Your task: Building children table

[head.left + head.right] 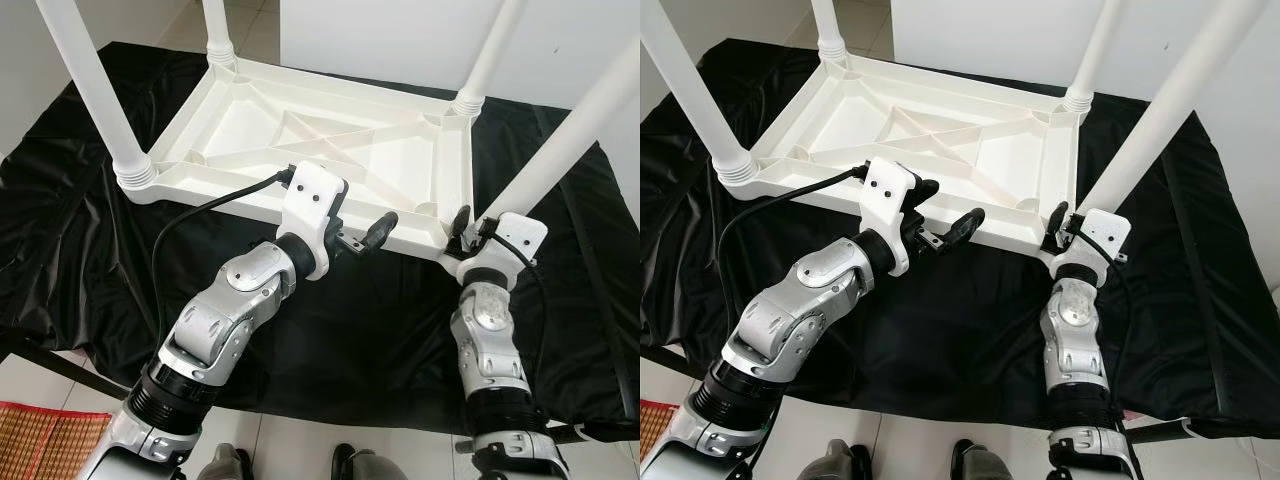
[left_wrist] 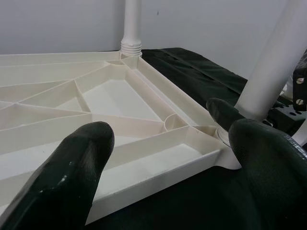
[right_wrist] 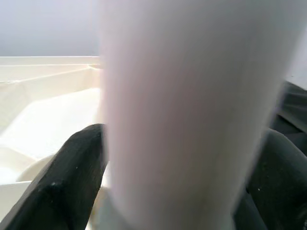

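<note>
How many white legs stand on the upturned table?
4: near-left corner white plastic leg, far-left leg, far-right leg, and near-right leg, gripped by the right tool.

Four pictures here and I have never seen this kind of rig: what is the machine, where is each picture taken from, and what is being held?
This is a humanoid robot with two silver arms, each ending in a gripper of two black fingers. The two wide pictures come from a stereo camera on its head, looking down; the other two come from cameras on its wrists, looking along the fingers.

A white plastic children's table lies upside down on a black cloth, with four white legs standing up from its corners.

The right gripper is closed around the base of the near right leg; in its wrist view the leg sits between the fingers. The left gripper is open, holds nothing, and sits at the table's near edge.
</note>
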